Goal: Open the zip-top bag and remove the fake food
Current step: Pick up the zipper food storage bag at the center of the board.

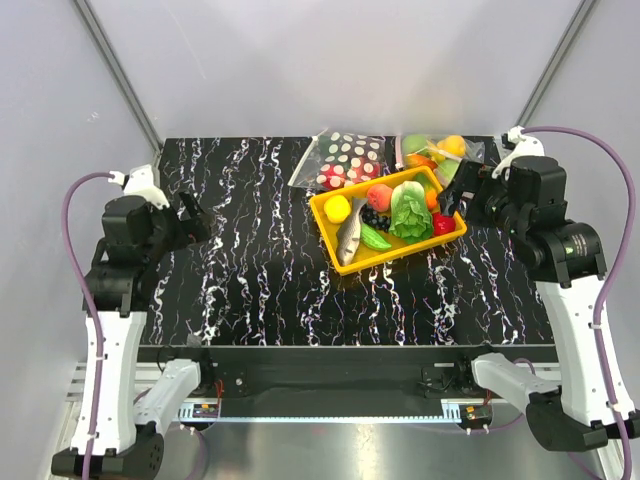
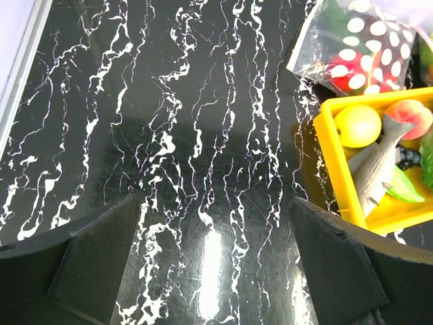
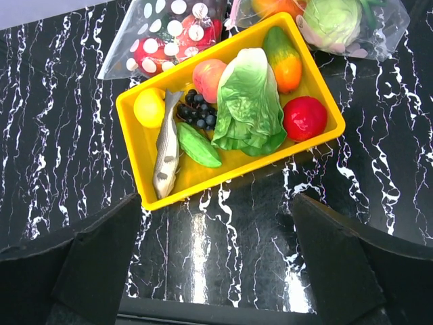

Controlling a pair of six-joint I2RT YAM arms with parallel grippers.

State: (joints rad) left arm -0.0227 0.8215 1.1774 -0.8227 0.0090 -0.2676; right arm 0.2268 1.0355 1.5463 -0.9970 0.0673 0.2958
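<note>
Opening step not yet begun. Zip-top bag at the far right of the tabletop, just behind the yellow tray, fake food inside. Left end effector and right end effector spread wide, empty. Next, likely: reach over the tray, pinch both sides of the bag's mouth, pull apart.

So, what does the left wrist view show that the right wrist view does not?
Only the left wrist view: the table's left edge and the pale surface beyond it. Only the right wrist view: the cabbage in the zip-top bag, the red fruit, the tray's right end. Both: the tray, fish, lemon, peach and dotted bag.
</note>
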